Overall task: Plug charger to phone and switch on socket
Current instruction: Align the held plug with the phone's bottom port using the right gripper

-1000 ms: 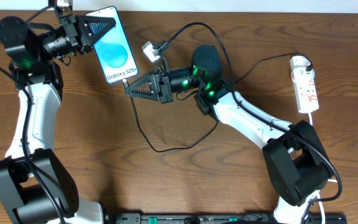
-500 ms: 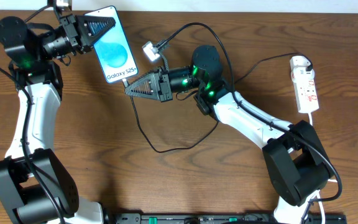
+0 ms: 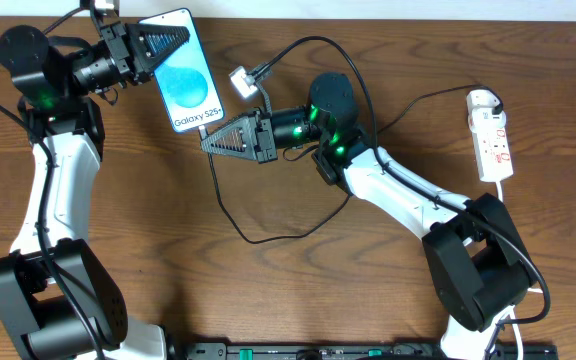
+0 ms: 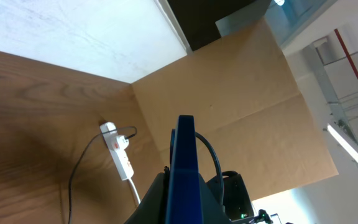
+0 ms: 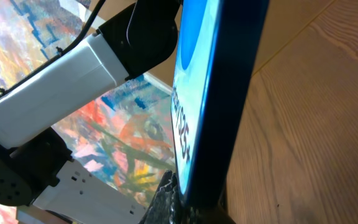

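Left gripper (image 3: 176, 42) clamps the phone (image 3: 183, 80) — right gripper (image 3: 206, 143) pinches the charger (image 3: 216, 190) tip at its port; socket (image 3: 490, 135) not yet switched.

Overhead, light falls bright and even on my bench (image 3: 298, 290); shadows are soft, focus sharp. My left wrist view catches a glaring strip lamp (image 4: 353, 146). My right wrist view blurs the close phone (image 5: 194, 62).

Brown wood-grain desk (image 3: 118, 230). White power strip (image 3: 492, 140) lies flat near right edge. Thin black charger cable (image 3: 230, 215) loops across middle. Small white adapter block (image 3: 240, 82) sits plugged into the strip.
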Robot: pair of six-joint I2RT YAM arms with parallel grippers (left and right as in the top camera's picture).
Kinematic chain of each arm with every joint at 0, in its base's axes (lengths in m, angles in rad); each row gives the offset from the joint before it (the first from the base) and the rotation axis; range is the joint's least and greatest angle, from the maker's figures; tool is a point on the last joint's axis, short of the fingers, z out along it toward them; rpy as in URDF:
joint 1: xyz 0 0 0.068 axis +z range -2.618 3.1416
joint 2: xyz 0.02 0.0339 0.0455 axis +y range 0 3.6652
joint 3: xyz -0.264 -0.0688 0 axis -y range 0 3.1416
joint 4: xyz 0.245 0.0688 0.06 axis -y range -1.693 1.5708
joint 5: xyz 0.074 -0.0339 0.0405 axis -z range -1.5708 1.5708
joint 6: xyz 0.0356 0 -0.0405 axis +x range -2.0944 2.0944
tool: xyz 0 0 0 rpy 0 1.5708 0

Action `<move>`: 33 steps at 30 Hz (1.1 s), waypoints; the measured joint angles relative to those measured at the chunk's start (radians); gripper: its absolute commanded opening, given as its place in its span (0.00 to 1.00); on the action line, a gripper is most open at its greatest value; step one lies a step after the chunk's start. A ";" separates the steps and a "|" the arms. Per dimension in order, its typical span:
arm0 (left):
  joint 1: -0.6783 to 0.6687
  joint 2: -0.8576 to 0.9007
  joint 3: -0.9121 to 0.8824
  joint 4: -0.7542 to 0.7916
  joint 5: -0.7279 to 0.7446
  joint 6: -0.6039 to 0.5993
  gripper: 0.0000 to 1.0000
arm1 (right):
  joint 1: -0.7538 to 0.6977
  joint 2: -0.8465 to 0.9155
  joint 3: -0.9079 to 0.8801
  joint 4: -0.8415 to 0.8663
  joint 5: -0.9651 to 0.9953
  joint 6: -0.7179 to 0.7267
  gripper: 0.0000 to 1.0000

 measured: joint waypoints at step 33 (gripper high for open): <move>-0.004 0.000 0.000 0.002 0.028 0.003 0.07 | 0.000 0.000 0.000 0.000 -0.019 -0.003 0.01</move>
